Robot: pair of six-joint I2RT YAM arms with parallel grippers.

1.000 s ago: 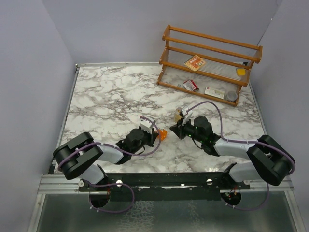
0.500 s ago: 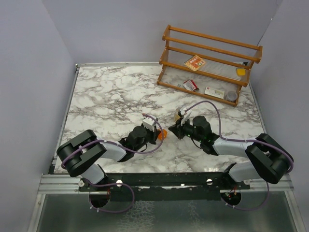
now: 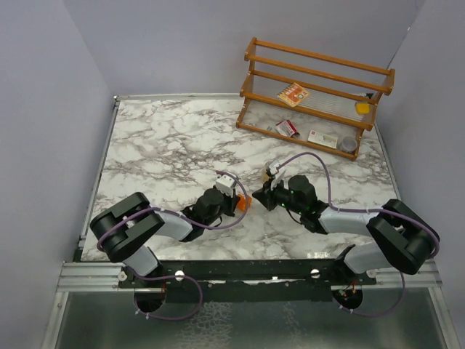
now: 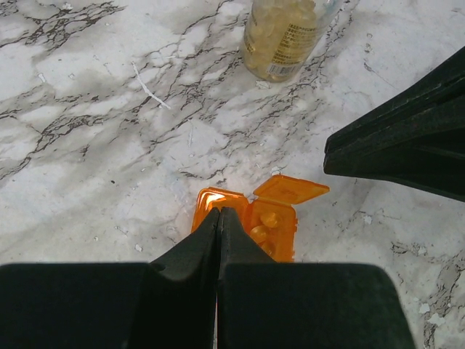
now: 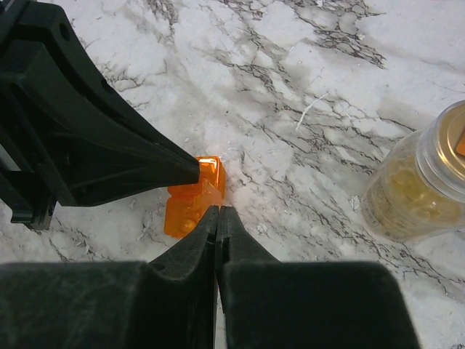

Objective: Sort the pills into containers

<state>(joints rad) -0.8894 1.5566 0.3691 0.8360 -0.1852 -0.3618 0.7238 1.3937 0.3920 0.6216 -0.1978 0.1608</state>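
The small orange box [image 4: 275, 220] lies on the marbled tabletop [image 3: 160, 145] between the two arms, its lid flipped open. The clear jar [image 4: 285, 33] with tan-yellow contents stands upright just beyond it. The left end effector [image 4: 220, 216] has its fingers pressed together with nothing between them, the tip at the box's left side, though contact cannot be confirmed. The right end effector [image 5: 216, 212] is likewise fully closed and holds nothing, its tip at the opposite side of the box.
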